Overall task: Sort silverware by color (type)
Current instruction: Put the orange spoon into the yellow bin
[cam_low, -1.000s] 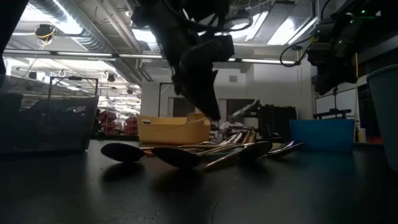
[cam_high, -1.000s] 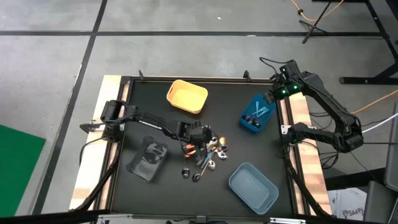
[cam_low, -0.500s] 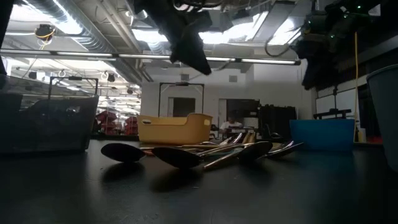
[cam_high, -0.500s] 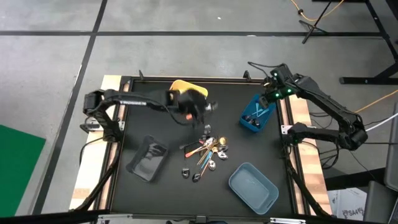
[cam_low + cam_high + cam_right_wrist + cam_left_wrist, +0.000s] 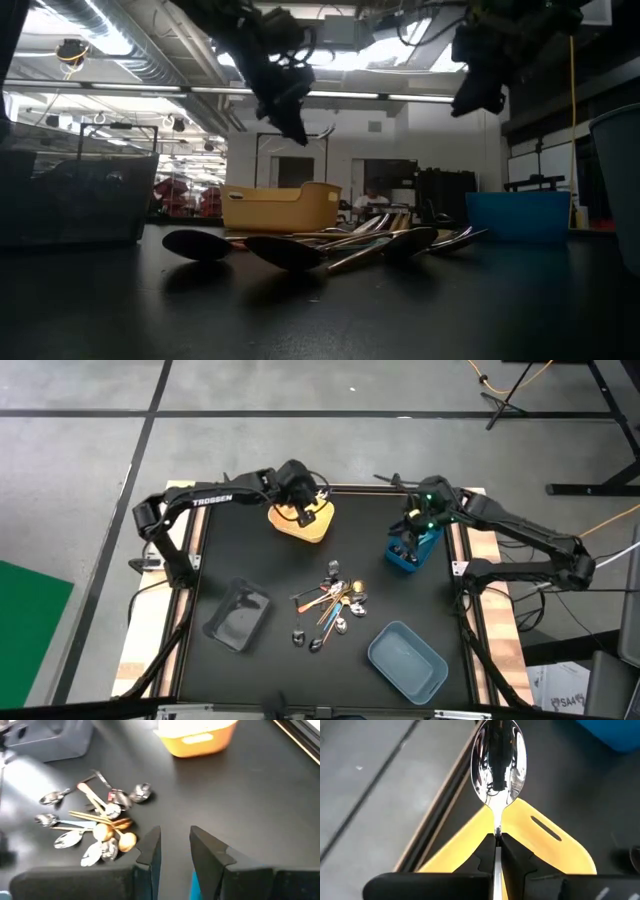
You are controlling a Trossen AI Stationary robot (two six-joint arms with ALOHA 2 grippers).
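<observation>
My left gripper [image 5: 300, 508] is above the yellow bin [image 5: 318, 528] at the table's far side. It is shut on a silver spoon [image 5: 498, 760] whose bowl sticks out past the fingertips. The other silverware [image 5: 335, 605] lies in a loose pile at mid-table: silver, gold, and light-blue or orange-handled pieces. The pile also shows in the right wrist view [image 5: 95, 825] and the low view [image 5: 340, 242]. My right gripper [image 5: 415, 530] is open and empty above the blue bin [image 5: 408, 558] at the far right. My left gripper pinches the silver spoon's thin handle [image 5: 497, 831] between its two fingers, close behind the bowl. The handle runs back along the fingers. The spoon is lifted clear, its bowl out over the yellow bin's far rim.
A clear bin [image 5: 238, 613] stands at the near left and a grey-blue bin [image 5: 407, 660] at the near right. The blue bin holds a few utensils. The black mat lies bare between the pile and the bins.
My left gripper has risen from the pile and gone toward the table's far edge, to above the yellow bin, carrying the silver spoon clear of the table. My right gripper has gone from the far right edge toward the table's left, to above the blue bin.
</observation>
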